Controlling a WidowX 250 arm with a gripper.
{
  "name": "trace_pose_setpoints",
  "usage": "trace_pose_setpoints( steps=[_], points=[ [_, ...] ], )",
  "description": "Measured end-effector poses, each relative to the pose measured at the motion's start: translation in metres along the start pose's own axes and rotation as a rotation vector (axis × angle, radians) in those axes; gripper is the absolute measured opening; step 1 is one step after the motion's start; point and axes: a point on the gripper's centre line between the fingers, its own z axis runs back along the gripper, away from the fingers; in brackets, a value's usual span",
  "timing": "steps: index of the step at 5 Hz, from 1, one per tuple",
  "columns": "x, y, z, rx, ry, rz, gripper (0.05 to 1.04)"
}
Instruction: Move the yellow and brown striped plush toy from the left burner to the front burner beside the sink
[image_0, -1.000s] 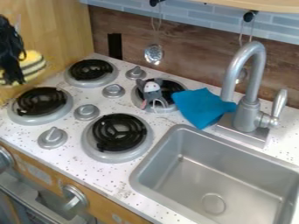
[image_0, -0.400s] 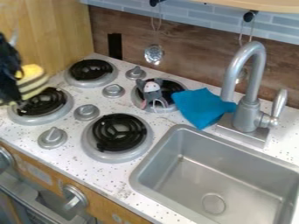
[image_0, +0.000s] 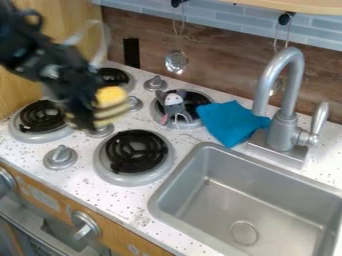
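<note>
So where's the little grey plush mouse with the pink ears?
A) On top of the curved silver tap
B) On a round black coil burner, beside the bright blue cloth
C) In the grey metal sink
B: the grey plush mouse is on the round black coil burner, just left of the bright blue cloth in the picture.

We see bright, even light across the white counter (image_0: 127, 200), with soft highlights on the silvery faucet (image_0: 294, 80). Blur smears the black arm (image_0: 53, 60).
</note>
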Motion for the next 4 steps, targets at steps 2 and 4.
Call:
trace_pose_setpoints(
  steps=[2, 4],
  points=[
    [0.03, -0.044, 0.009, -0.054, -0.063, -0.118, 0.533],
    [0.015, -0.04, -0.009, -0.051, -0.016, -0.127, 0.533]
  ],
)
